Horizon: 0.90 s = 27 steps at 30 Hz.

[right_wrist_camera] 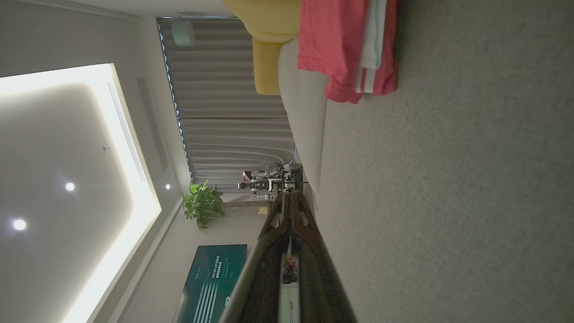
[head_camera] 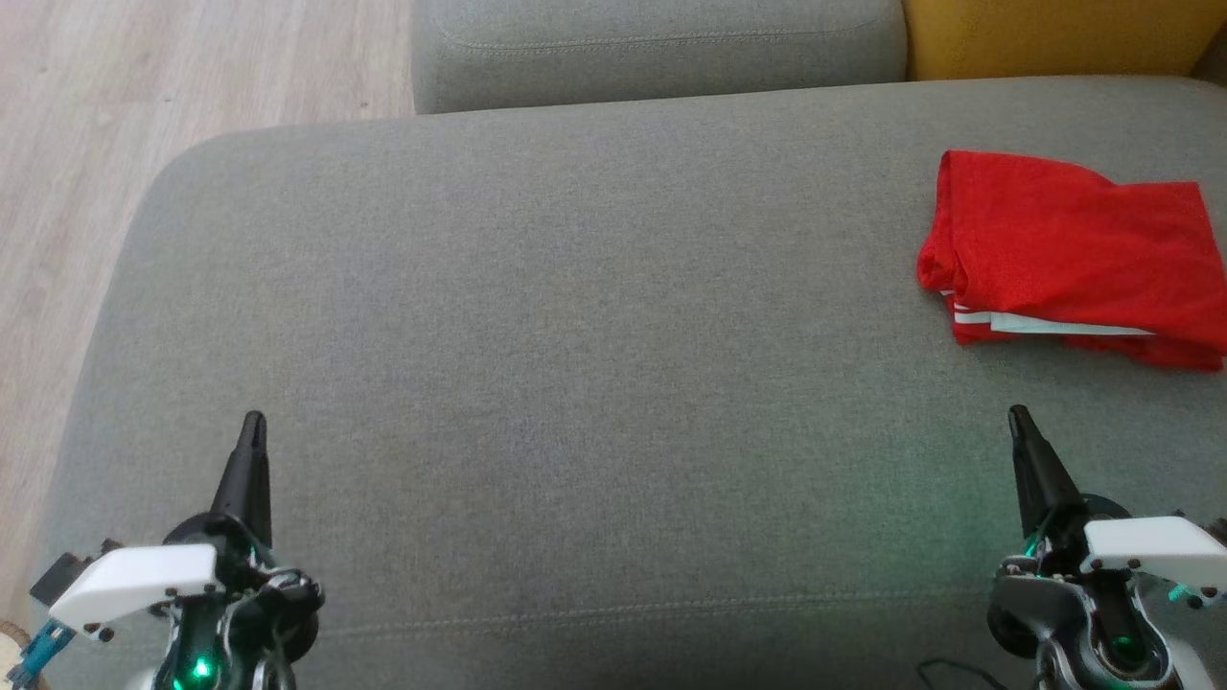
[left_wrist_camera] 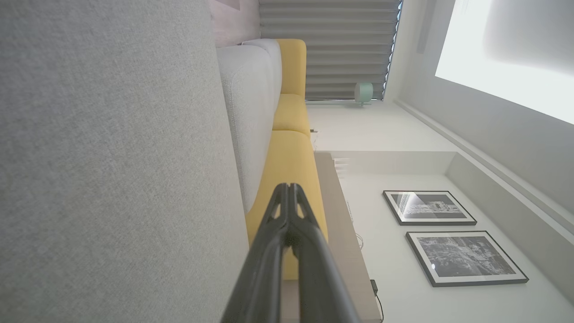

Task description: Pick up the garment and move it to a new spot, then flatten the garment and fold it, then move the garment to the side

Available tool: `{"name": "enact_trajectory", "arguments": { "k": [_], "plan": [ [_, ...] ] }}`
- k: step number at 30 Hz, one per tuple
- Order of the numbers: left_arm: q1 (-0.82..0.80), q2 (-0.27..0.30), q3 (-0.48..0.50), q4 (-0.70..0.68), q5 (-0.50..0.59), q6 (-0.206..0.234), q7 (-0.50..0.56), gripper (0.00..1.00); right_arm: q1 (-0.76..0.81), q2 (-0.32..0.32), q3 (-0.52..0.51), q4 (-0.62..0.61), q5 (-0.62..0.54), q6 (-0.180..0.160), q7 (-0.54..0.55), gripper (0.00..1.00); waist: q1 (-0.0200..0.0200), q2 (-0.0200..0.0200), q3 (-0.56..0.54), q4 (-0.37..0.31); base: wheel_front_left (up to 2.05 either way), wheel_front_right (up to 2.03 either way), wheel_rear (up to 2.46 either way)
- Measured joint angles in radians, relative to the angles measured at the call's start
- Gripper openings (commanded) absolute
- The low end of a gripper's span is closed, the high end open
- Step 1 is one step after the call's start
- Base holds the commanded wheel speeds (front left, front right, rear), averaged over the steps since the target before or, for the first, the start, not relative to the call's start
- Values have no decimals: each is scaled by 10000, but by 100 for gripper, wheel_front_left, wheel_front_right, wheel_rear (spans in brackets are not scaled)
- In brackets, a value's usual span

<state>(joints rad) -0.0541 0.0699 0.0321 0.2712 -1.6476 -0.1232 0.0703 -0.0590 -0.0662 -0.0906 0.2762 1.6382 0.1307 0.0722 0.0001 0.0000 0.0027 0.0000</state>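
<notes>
The garment (head_camera: 1074,254) is red with white stripes, folded into a compact stack at the far right of the grey sofa seat (head_camera: 575,335). The right wrist view has it as a red bundle (right_wrist_camera: 345,49) lying on the cushion ahead of the fingers. My left gripper (head_camera: 253,422) rests at the lower left, shut and empty, fingers pressed together (left_wrist_camera: 289,188). Low on the right sits my right gripper (head_camera: 1018,414), shut too with nothing in it (right_wrist_camera: 289,195), well short of the garment.
A grey back cushion (head_camera: 661,48) and a yellow cushion (head_camera: 1054,38) line the far side of the seat. Wooden floor (head_camera: 115,144) lies beyond the seat's left edge. Another robot (right_wrist_camera: 269,179) stands far off in the room.
</notes>
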Motion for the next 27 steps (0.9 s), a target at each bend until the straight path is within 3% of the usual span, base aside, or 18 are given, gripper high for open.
{"name": "enact_trajectory", "arguments": {
  "k": [27],
  "plan": [
    [-1,-58,119,0,10,0,88,0,0,2,-77,2,-4,0,73,0,0,0,-2,0,0,0,0]
  ]
}}
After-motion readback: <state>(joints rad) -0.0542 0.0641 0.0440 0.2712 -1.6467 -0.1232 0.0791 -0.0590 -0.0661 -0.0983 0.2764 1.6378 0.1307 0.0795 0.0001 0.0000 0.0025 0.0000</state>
